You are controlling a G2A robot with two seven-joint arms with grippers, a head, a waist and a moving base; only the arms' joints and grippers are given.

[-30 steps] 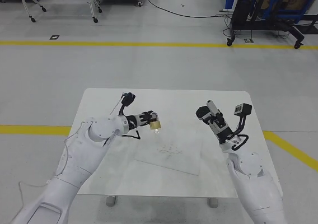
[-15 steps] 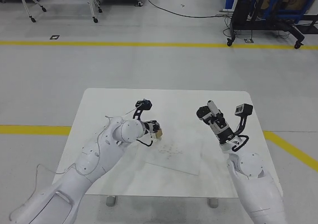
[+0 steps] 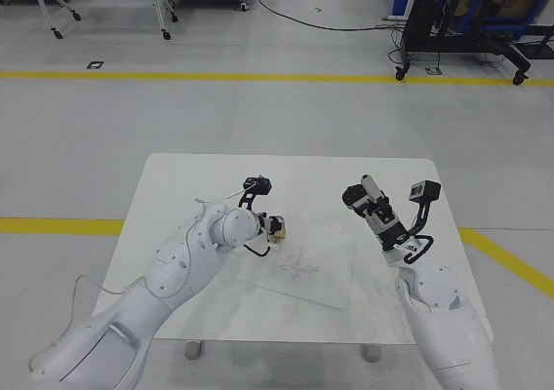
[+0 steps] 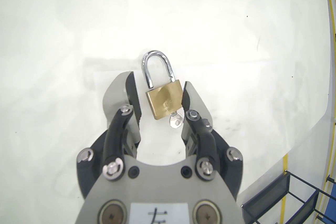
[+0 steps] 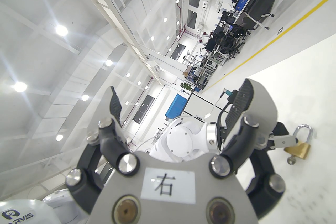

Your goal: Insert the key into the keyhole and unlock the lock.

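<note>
The left tool [image 4: 159,93] is spread, its jaws standing on either side of the lock [image 4: 164,101] without clamping it. A second ago this tool carried the lock clear of the desk [image 4: 78,25], roughly above where it now lies. Since then the arm has come down, and the jaws have parted. The lock now lies flat on the desk, released.

The brass body sits between the two pads, slightly skewed. It is close to or just touching one pad, and a clear gap separates it from the other. The shackle [image 4: 155,64] points away from the tool, past the fingertips. The key [image 4: 176,120] points back toward the palm. Its head sticks out of the body's near end and its blade is buried inside, so the insertion looks done.

One leg of the shackle seems to end right at the top of the body, but I cannot tell whether it has sprung free. Setting the lock down with the key in place suggests the handling is nearly finished, or that the tool is about to re-grip.

The right tool [image 5: 179,87] has not moved. It is raised well apart from the lock, jaws spread and holding nothing.
</note>
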